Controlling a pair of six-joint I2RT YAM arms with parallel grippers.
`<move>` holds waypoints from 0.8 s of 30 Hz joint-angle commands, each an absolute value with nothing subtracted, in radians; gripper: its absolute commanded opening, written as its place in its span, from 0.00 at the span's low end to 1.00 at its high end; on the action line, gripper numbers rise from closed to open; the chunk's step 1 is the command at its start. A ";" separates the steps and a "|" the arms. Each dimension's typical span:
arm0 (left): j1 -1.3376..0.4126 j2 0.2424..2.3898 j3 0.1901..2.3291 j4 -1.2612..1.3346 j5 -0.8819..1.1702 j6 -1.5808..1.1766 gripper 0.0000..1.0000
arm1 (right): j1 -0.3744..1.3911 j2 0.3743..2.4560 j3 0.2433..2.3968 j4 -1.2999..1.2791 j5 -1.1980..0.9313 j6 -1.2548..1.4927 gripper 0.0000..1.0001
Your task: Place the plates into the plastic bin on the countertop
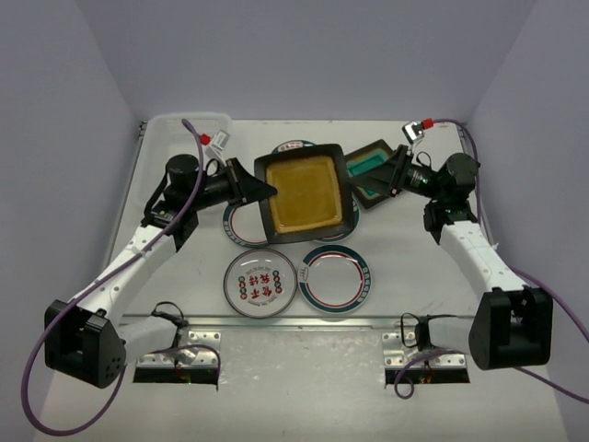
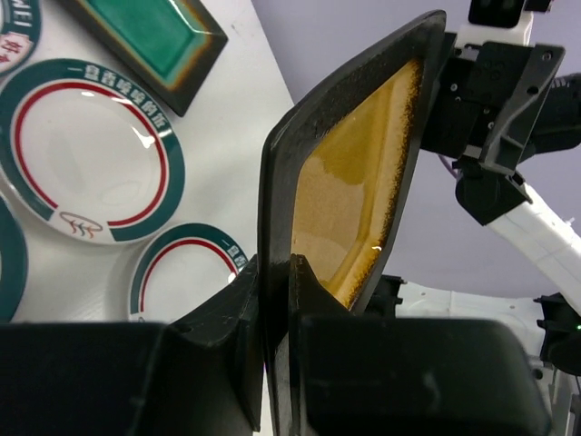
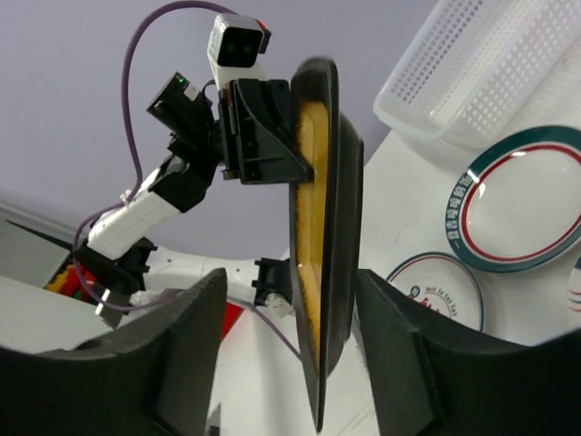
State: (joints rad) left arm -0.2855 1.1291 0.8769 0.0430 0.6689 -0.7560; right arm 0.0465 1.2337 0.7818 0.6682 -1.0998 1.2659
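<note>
A square dark-brown plate with an amber centre (image 1: 304,193) hangs tilted above the countertop (image 1: 414,285). My left gripper (image 1: 265,191) is shut on its left rim; in the left wrist view the fingers (image 2: 277,272) pinch the dark edge of the plate (image 2: 354,182). My right gripper (image 1: 391,175) is open. Its fingers straddle the plate's other edge (image 3: 322,227) with gaps on both sides of my right gripper (image 3: 290,291). The teal-centred square plate (image 1: 373,166) lies under the right gripper. The plastic bin (image 1: 189,129) stands at the back left.
Two round plates (image 1: 260,284) (image 1: 337,278) lie near the metal front edge (image 1: 304,322). Other round plates peek out from under the lifted plate at its left (image 1: 237,224) and at the back (image 1: 293,146). Walls close in the left, right and back.
</note>
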 commanded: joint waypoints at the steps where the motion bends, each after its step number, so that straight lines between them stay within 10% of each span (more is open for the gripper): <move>1: -0.203 1.122 0.992 0.158 0.758 -0.797 0.00 | 0.039 1.276 0.769 0.770 -1.076 1.288 0.67; 5: -0.092 1.158 1.074 0.051 0.774 -0.745 0.00 | -0.038 1.277 0.753 0.718 -1.070 1.261 0.99; 14: 0.139 1.570 1.565 -0.511 0.233 -0.316 0.00 | -0.123 1.114 0.712 0.104 -0.864 0.841 0.99; 18: 0.228 1.867 2.055 -0.784 0.266 -0.174 0.00 | -0.034 1.035 0.658 -0.040 -0.781 0.712 0.99; 24: 0.300 1.956 2.245 -0.845 0.354 -0.099 0.00 | 0.117 1.036 0.607 -0.053 -0.764 0.674 0.99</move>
